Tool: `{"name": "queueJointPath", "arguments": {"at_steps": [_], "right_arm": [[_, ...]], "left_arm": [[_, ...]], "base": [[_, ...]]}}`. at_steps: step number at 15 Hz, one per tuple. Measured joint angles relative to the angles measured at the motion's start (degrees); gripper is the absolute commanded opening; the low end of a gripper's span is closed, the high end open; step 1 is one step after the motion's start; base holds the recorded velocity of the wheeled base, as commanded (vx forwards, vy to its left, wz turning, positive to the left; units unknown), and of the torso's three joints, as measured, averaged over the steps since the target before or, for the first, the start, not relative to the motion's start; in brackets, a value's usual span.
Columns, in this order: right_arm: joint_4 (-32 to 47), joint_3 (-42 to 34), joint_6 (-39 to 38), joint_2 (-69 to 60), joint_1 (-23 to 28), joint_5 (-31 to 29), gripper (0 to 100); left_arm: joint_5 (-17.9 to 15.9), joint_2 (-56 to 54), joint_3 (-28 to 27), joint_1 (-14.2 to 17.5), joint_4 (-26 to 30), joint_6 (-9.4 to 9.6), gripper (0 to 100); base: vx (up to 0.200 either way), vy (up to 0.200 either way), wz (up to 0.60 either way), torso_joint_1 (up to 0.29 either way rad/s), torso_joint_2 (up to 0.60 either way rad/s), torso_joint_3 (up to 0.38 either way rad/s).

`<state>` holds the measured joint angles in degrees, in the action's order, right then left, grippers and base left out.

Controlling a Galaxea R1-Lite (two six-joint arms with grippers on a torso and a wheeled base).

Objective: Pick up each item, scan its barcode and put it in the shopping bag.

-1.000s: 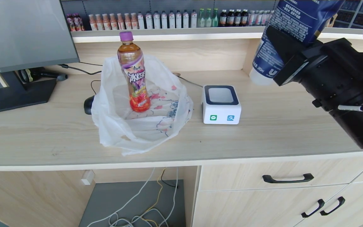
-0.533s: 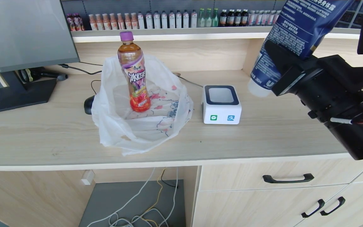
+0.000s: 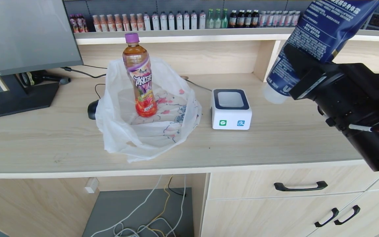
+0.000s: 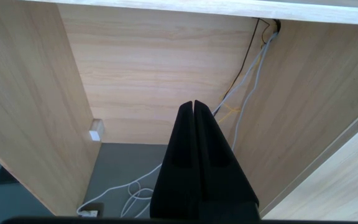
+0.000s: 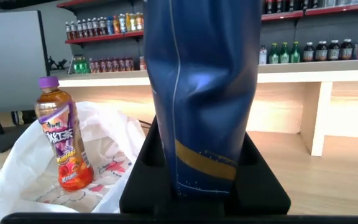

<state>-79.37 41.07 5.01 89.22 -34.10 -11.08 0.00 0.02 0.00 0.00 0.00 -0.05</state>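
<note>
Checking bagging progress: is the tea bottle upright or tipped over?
Upright: the purple-capped orange tea bottle stands cap-up inside the white plastic shopping bag.

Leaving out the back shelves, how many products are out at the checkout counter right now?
2. A purple-capped orange tea bottle stands upright in the white plastic shopping bag; a blue squeeze tube is held above the counter by the right gripper. Bag folds may hide more.

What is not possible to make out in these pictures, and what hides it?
1. Head view, top edge: it cuts off the upper end of the blue tube; its barcode is lost in print too small to read.
2. Head view, shopping bag: it hides part of the computer mouse.
3. Head view, distance: the shelf bottles are too small to tell their labels.
</note>
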Motion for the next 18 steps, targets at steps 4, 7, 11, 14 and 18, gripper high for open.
{"name": "queueJointPath", "arguments": {"at_steps": [4,7,11,14,18], "right_arm": [[0.0,-0.63,-0.01,-0.24,0.04,0.09,0],[-0.38,-0.76,-0.12,-0.3,0.11,0.16,0],[-0.44,-0.8,-0.2,-0.3,0.11,0.35,0],[-0.46,-0.8,-0.22,-0.13,0.09,0.55,0],[-0.46,-1.3,-0.17,1.02,-0.3,4.77,0]], "left_arm": [[0.0,0.0,0.0,-0.1,0.02,-0.09,0],[0.0,0.0,0.0,0.0,0.0,-0.02,0],[0.0,0.0,0.0,0.0,0.0,-0.09,0],[-0.02,0.0,0.0,0.0,0.0,-0.05,0],[0.0,0.0,0.0,0.0,0.0,-0.02,0]], "base": [[0.0,0.2,0.0,-0.004,0.0,0.006],[0.0,0.2,0.0,0.001,0.0,-0.002],[0.0,0.15,0.0,0.003,0.0,0.003],[0.0,0.0,0.0,0.0,0.0,0.0],[0.0,0.0,0.0,0.0,0.0,0.0]]}}
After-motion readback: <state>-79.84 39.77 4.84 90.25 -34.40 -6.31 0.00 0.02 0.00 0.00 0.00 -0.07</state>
